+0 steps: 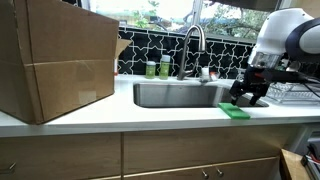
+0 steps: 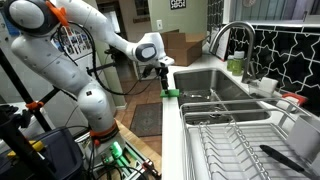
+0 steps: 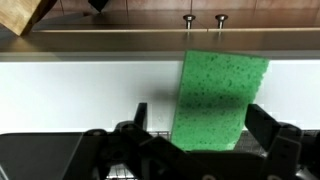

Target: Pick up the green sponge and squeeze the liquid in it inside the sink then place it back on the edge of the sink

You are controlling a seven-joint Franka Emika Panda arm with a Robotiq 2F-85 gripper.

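While the gripper (image 1: 247, 97) hangs just over the green sponge (image 1: 237, 111), its two fingers (image 3: 268, 128) stand spread wide, one on each side of the sponge, and they pinch nothing. If the tips touch the counter, I cannot tell. The green sponge lies flat on the white countertop (image 1: 150, 115) at the front edge of the sink (image 1: 180, 95), near the sink's corner on the side of the wire dish rack (image 1: 292, 93). In the wrist view it lies a little turned on the white strip. Behind the sink rises the curved faucet (image 1: 193, 45), and two small green bottles (image 1: 158, 68) stand just beside its base. A big cardboard box (image 1: 55, 60) sits on the countertop at the sink's other side, away from the rack.
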